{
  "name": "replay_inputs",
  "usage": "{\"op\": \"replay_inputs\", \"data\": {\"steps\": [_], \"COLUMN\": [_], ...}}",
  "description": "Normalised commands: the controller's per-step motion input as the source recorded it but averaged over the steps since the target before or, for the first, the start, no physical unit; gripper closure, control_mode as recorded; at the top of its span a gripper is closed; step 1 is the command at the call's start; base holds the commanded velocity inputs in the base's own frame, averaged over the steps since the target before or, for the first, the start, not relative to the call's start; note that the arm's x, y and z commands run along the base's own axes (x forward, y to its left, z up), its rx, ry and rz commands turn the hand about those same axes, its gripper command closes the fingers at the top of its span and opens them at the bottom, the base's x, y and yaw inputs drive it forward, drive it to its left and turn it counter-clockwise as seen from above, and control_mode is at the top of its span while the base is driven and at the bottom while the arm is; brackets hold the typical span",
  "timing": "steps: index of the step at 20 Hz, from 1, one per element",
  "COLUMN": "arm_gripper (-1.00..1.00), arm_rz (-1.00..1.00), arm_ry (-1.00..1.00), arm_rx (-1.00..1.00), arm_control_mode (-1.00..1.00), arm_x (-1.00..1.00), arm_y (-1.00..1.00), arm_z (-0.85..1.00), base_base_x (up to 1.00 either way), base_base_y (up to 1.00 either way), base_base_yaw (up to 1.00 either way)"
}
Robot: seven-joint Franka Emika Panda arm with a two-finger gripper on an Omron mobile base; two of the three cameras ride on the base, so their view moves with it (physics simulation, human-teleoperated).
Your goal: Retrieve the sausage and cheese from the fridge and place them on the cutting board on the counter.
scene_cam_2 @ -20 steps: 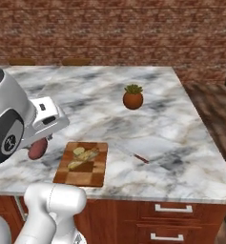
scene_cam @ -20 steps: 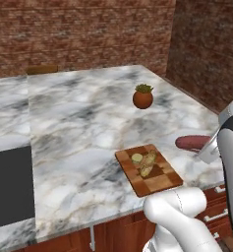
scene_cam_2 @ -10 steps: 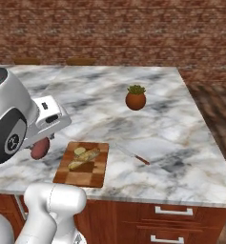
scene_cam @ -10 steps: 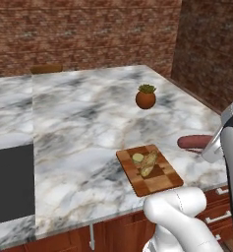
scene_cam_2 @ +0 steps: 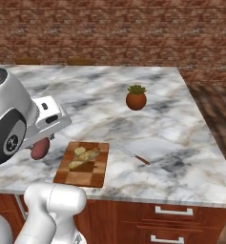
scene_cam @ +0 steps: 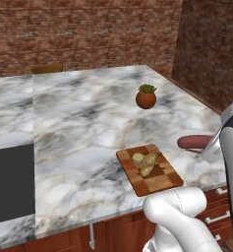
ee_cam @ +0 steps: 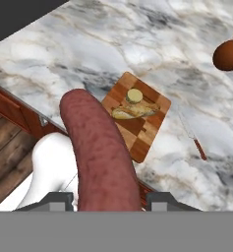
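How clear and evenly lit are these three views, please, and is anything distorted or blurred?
Left base view: flat, even light, the cutting board sharp. Right base view: equally soft light, the knife thin but legible. Hand view: the sausage between the gripper tips looms oversized from closeness, its skin texture slightly soft; the cheese stays crisp.

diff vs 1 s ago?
Almost none. The gripper, shut on the sausage, has barely moved relative to the cutting board in the base views; the sausage is not yet over the board. Nothing taken or released. The cheese and the tan loaf stay on the board, and the potted plant and the knife stay on the counter.
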Motion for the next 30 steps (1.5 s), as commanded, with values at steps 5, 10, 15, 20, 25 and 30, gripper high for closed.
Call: {"op": "replay_inputs", "data": {"steps": [5, 10, 15, 20, 25, 30], "arm_gripper": [1.0, 1.0, 1.0, 1.0, 1.0, 1.0], "arm_rz": [-0.06, 0.07, 0.22, 0.4, 0.32, 0.24], "arm_ry": [0.23, 0.28, 0.23, 0.13, 0.01, -0.14], "arm_rx": [-0.01, -0.01, 0.0, 0.01, 0.01, 0.07], "arm_control_mode": [-1.0, -1.0, -1.0, -1.0, -1.0, -1.0], "arm_x": [0.44, 0.68, 0.85, 0.93, 0.59, 0.35], "arm_y": [0.0, 0.0, -0.05, -0.21, -0.26, -0.05], "arm_z": [-0.25, -0.54, -0.58, -0.54, -0.58, -0.69], "base_base_x": [0.0, 0.0, 0.0, 0.0, 0.0, 0.0], "base_base_y": [0.0, 0.0, 0.0, 0.0, 0.0, 0.0], "base_base_yaw": [0.0, 0.0, 0.0, 0.0, 0.0, 0.0]}}
